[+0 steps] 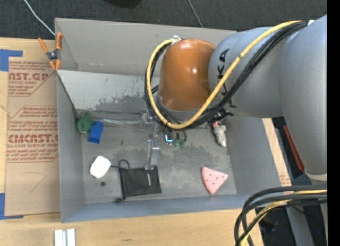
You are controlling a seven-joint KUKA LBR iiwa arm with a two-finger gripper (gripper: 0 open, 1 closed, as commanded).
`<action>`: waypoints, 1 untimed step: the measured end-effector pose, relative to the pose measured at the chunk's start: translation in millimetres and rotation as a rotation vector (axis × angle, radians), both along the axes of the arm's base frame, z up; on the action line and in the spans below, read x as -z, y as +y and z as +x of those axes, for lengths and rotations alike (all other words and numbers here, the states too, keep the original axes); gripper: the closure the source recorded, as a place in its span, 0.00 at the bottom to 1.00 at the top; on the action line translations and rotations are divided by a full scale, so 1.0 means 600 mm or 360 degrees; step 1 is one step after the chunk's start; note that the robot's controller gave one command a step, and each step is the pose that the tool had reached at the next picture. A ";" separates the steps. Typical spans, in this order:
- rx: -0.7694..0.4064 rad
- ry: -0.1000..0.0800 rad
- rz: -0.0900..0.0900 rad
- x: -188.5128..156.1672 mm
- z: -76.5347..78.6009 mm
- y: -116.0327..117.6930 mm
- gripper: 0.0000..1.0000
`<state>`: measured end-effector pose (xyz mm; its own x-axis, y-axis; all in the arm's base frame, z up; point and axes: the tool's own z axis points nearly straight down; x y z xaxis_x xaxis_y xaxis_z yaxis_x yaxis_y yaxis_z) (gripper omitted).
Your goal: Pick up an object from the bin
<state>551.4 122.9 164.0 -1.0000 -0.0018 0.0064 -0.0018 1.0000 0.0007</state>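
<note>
Hovering: hand (152,159) just above flat black rectangular pouch (139,181) with cord loop | bin (180,178) lower-middle | grip cannot tell

Pink dotted wedge (213,179) — blue block (95,132), black pouch (139,181).

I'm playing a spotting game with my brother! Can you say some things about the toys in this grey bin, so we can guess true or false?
1. A flat black pouch lies by the near wall of the grey metal bin, between a white rounded lump and a pink triangular wedge with dark dots. True.
2. The pink wedge lies in the bin's far left corner. False: it lies near the right end of the near wall.
3. A blue block lies right beside a green round thing at the bin's left side. True.
4. The white lump sits on top of the black pouch. False: it lies on the bin floor, left of the pouch and apart from it.
</note>
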 end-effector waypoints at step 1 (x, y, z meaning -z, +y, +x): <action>0.0003 -0.0012 0.0001 -0.008 0.003 -0.001 0.00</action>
<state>553.1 122.1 168.8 -1.0000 -0.0001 -0.0010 -0.0001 1.0000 0.0015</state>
